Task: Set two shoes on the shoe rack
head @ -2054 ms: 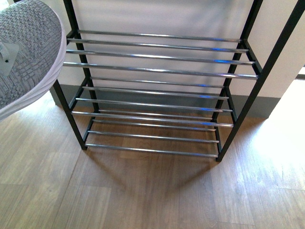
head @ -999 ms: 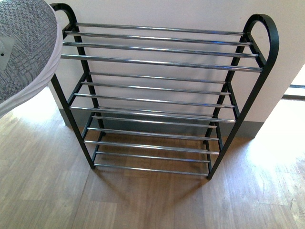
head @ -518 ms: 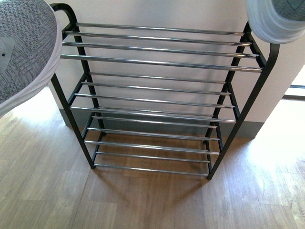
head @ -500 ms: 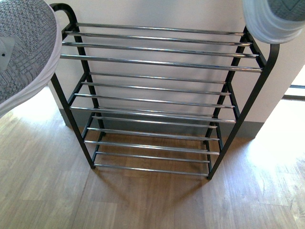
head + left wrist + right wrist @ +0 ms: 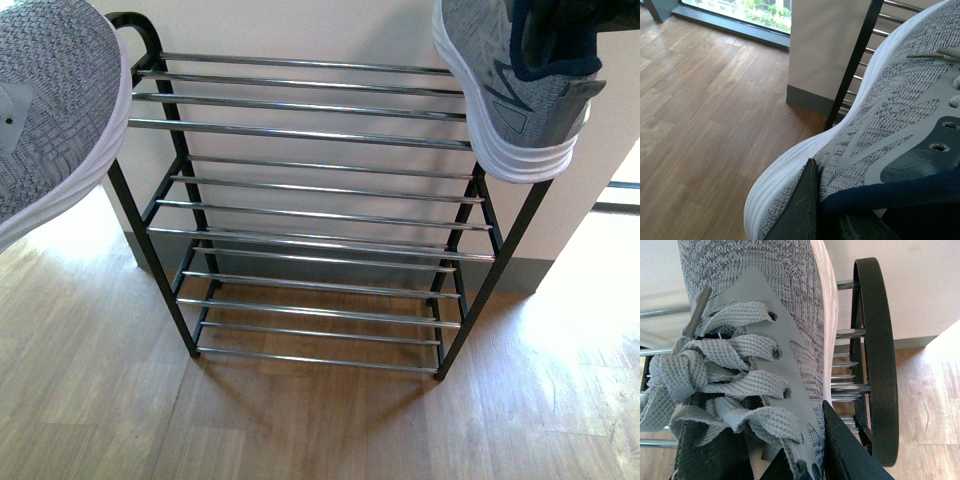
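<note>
The left tool was clamped on the heel of the left sneaker. In the left wrist view one dark finger pressed the outside of the grey knit beside the navy collar, and the other was hidden inside the shoe. That sneaker hung in the air off the left end of the shoe rack, with its white sole edge turned toward the rack's left loop and the wooden floor below it.

The right tool gripped the right sneaker the same way, at the collar behind the laces, with one dark finger lying along the shoe's outer side. This sneaker sat at the right end of the top tier, heel toward the camera and toe toward the wall. It covered the right loop in the front view and lay just beside it in the wrist view. I could not tell whether its sole touched the chrome bars.

Of the two arms, only the right gripper showed in the front view, so only the finger positions could be read. The two lower tiers held nothing visible.
</note>
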{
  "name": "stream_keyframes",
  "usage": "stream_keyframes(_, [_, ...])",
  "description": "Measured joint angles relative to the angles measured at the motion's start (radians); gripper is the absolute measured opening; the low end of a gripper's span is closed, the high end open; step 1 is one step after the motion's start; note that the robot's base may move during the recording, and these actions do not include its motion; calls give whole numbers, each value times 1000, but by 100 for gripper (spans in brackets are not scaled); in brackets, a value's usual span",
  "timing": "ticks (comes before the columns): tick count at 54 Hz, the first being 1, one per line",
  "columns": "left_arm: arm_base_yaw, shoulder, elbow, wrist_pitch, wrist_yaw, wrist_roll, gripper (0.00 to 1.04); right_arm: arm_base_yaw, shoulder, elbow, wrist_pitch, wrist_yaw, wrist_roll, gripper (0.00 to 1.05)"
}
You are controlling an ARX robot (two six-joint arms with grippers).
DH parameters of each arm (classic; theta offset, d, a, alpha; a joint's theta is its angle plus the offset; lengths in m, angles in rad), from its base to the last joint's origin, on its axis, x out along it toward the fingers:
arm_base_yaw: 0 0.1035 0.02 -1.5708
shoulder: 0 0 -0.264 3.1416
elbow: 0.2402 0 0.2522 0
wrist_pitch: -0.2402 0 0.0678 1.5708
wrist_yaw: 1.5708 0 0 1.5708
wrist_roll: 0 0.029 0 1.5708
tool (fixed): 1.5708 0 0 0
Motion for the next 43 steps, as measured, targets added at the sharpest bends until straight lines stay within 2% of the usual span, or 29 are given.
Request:
stream_keyframes(21, [0,0,0,0,0,0,2,-10,113,170,-100,14,16,1])
stream_keyframes(40, [0,0,0,0,0,0,2,-23,142,216,-136,0,33,1])
stream_keyframes(43, [0,0,0,0,0,0,2,-24,143,216,-136,-1,33,6])
